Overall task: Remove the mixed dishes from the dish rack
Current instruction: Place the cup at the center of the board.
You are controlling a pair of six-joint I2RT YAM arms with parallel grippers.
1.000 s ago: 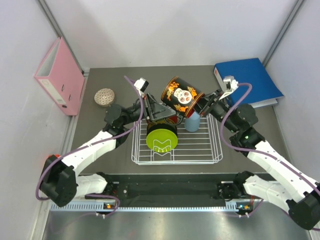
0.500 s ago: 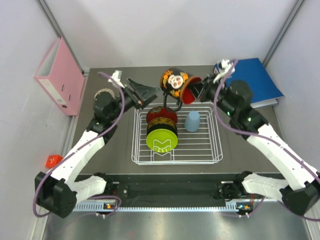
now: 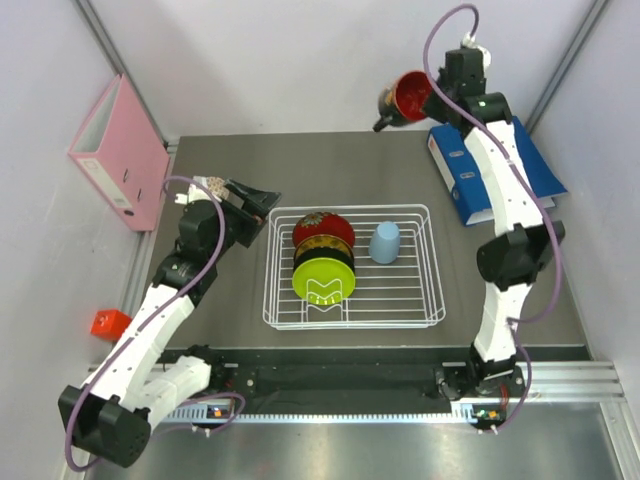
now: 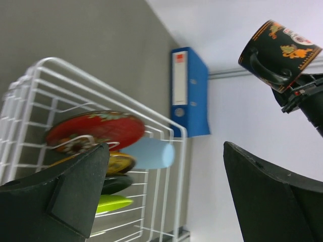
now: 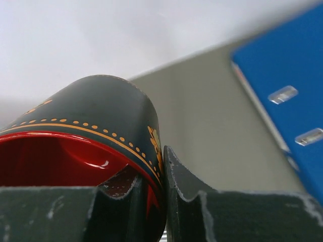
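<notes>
Gripping the dark mug (image 3: 405,97) with the right pincer (image 3: 430,100), closed on its rim, one finger inside the red interior and one outside, high above the bench (image 3: 235,300). Holding the left pincer (image 3: 265,197) wide open, nothing between its fingers. Just beside that open pincer, toward the right arm, the dish rack (image 3: 432,300), with red gold-patterned bowl (image 3: 322,229), yellow-and-black plate (image 3: 322,256) and lime-green bowl (image 3: 320,282) on edge, plus pale blue cup (image 3: 384,242). Below the right pincer, near it, blue binder (image 3: 505,165).
</notes>
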